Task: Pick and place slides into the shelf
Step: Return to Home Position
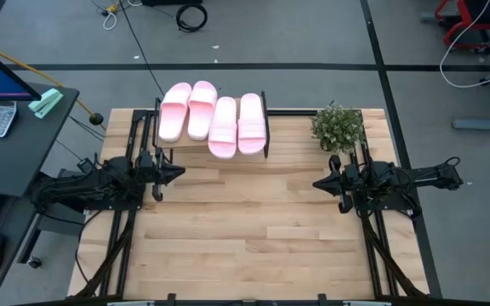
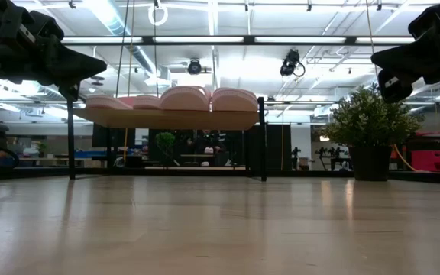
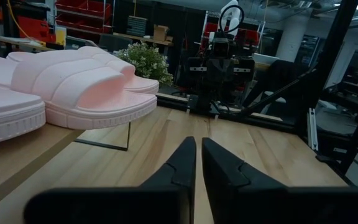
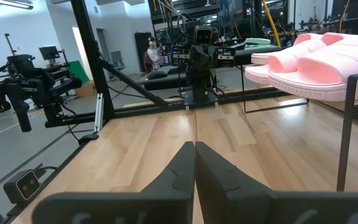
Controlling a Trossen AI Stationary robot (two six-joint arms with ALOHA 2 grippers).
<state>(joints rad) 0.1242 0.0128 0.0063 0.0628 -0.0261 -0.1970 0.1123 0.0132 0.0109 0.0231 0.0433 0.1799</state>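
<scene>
Though edge-on low, four slides [image 1: 222, 127] overhead.

Shelf [image 2: 166, 119]: stands at the back of the table, left of centre, a pale plank top on thin black legs, open underneath.
Slides [image 2: 186, 98]: four pale pink, side by side along the shelf's plank, seen end-on, each close to its neighbour. The two toward the shelf's right end look larger.
Left gripper [image 2: 101, 67]: raised off the table at the shelf's left end, a little higher than the slides, tip pointing toward the shelf.
Right gripper [image 2: 376, 61]: raised, well to the right of the shelf, tip pointing back toward it.
Plant [image 2: 367, 118]: leafy green, in a dark pot, on the table well right of the shelf and below the right gripper.
Table [image 2: 220, 229]: light wood, bare in front of the shelf.
Room: a workshop with bright ceiling strip lights beyond the shelf.
</scene>
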